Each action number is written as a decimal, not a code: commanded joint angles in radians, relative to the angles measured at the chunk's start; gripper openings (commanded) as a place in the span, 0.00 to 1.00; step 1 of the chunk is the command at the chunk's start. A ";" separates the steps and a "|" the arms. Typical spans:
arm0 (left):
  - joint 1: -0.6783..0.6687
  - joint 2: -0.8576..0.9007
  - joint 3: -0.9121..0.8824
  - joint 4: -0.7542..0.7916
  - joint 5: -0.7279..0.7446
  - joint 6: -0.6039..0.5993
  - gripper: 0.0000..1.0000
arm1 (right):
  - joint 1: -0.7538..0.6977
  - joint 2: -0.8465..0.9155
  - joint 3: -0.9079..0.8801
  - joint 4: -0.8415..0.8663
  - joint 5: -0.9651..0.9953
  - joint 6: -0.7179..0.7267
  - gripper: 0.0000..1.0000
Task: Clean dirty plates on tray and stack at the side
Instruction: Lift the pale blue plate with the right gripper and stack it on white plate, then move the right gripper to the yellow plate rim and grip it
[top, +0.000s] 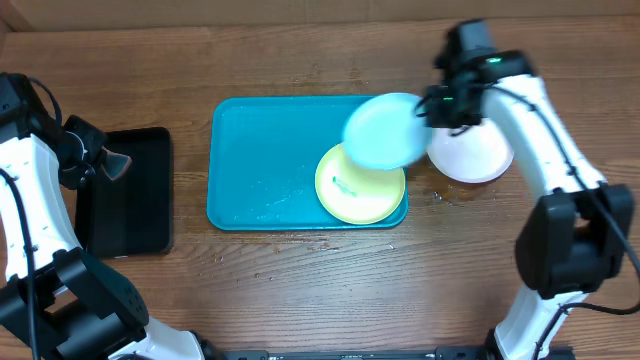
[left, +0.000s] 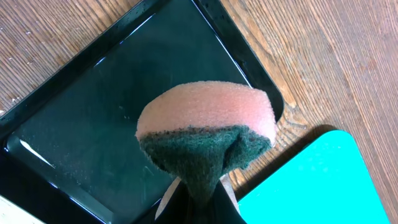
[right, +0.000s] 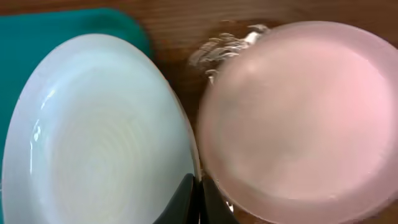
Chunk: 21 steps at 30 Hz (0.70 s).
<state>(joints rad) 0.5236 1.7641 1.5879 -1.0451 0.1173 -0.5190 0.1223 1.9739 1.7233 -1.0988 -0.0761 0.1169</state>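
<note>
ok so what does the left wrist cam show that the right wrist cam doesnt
Only the left wrist view: the left gripper shut on a pink-and-green sponge over the black tray.
Only the right wrist view: the right gripper pinching the rim of the light blue plate, with the white plate, pinkish here, on the wood beside it.
Both: a corner of the teal tray and the wooden table.
</note>
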 joint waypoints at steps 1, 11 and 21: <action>-0.016 0.002 -0.008 0.011 0.011 -0.009 0.04 | -0.138 -0.027 0.009 -0.016 -0.030 0.010 0.04; -0.027 0.002 -0.008 0.015 0.010 -0.001 0.04 | -0.357 -0.014 -0.014 -0.001 -0.029 0.010 0.04; -0.027 0.002 -0.008 0.014 0.010 -0.001 0.04 | -0.374 -0.014 -0.106 0.072 -0.030 0.011 0.22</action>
<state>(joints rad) 0.5007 1.7641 1.5879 -1.0317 0.1200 -0.5186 -0.2554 1.9739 1.6409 -1.0412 -0.0967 0.1268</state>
